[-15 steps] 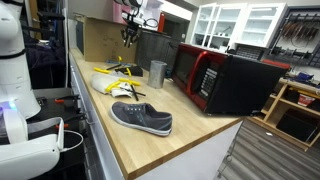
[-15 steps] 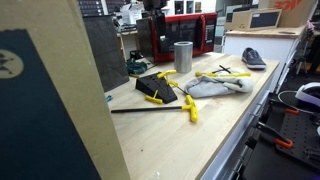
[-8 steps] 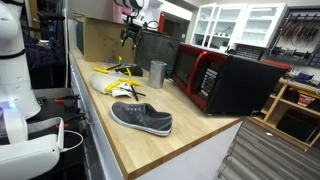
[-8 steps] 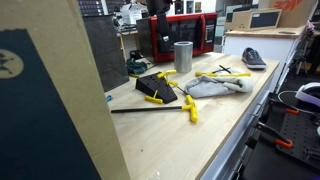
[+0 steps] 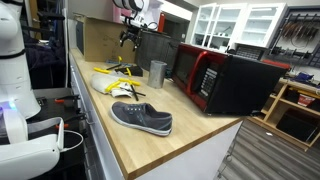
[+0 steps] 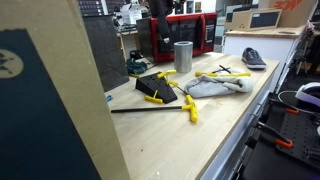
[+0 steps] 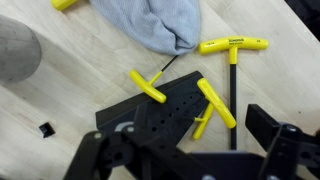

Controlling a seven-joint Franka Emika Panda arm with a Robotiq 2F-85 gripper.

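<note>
The gripper (image 5: pixel 128 38) hung high above the wooden table (image 5: pixel 190 140), jaws spread wide and empty. Directly below lay a black tool stand (image 7: pixel 165 112) with yellow T-handle keys (image 7: pixel 215 102), beside a grey cloth (image 7: pixel 150 20). A red microwave (image 5: pixel 225 80) stood near.

My gripper (image 6: pixel 158 8) hangs at the top edge of the view, partly cut off, high over the wooden table (image 6: pixel 230 130). A black tool block (image 6: pixel 158 92) lies on the table and carries yellow-handled wrenches (image 6: pixel 166 76). A long wrench (image 6: pixel 190 110) lies just in front of it. A grey cloth (image 6: pixel 215 88) lies beside the block. A metal cup (image 6: pixel 182 55) stands behind it, near the red microwave (image 6: pixel 185 32). A shoe (image 6: pixel 254 58) lies well apart.
</note>
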